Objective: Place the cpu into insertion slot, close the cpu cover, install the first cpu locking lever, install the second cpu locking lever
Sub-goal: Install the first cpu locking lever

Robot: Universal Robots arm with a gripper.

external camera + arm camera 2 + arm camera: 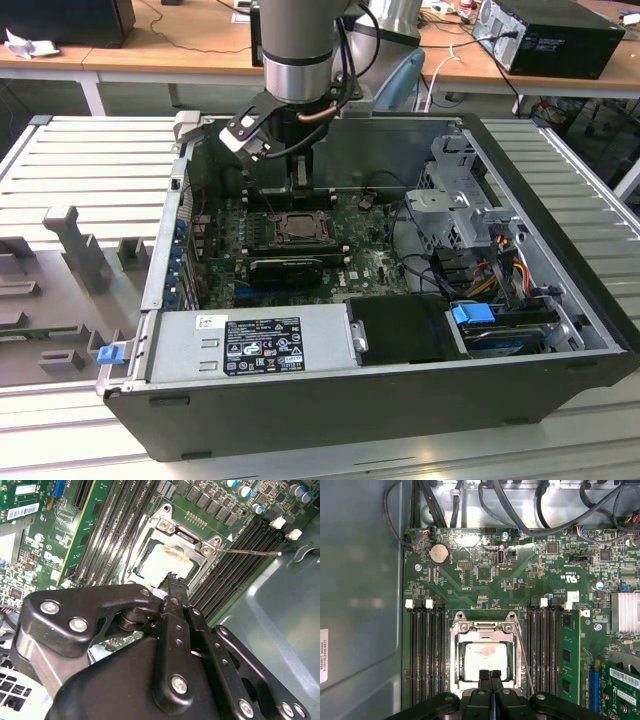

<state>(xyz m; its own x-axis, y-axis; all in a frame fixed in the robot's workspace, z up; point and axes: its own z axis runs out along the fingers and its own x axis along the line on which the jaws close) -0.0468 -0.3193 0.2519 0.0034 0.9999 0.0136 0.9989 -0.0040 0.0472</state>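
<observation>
The tool, tips pressed together and empty, hangs right over the cpu lying under the lowered cover, and I reckon an off-line push could slip past the loose-looking lever beside it and scrape the board.

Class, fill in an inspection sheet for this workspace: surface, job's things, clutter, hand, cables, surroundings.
Surface: slatted metal table carrying an open computer case.
Job's things: cpu shows through the cpu cover, which lies flat over it; a locking lever juts out over the memory slots.
Clutter: grey fixture blocks on the exterior view's left.
Hand: the hand is shut, tips at the cpu cover's edge.
Cables: black cables along the edge of the motherboard; coloured wires by the drive bay.
Surroundings: wooden desks behind, one holding a black computer.
</observation>
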